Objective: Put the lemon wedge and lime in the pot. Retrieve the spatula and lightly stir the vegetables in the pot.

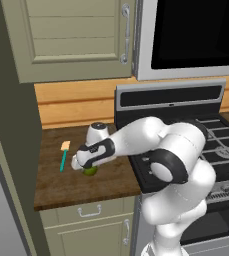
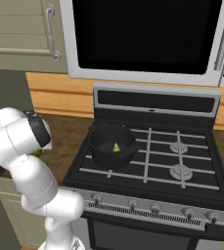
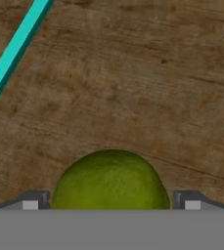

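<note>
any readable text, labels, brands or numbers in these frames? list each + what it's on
None readable.
Stove control panel and knobs: no legible markings.
Microwave: no brand or label shows.
Pot, lime, spatula, wooden counter: all plain, no print.

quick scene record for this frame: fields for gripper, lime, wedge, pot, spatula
gripper: open, low over the wooden counter, one fingertip on each side of the lime
lime: on the counter, between the fingertips, not lifted
wedge: in the pot
pot: on the stove's front left burner
spatula: flat on the counter, apart from the lime, untouched
</note>
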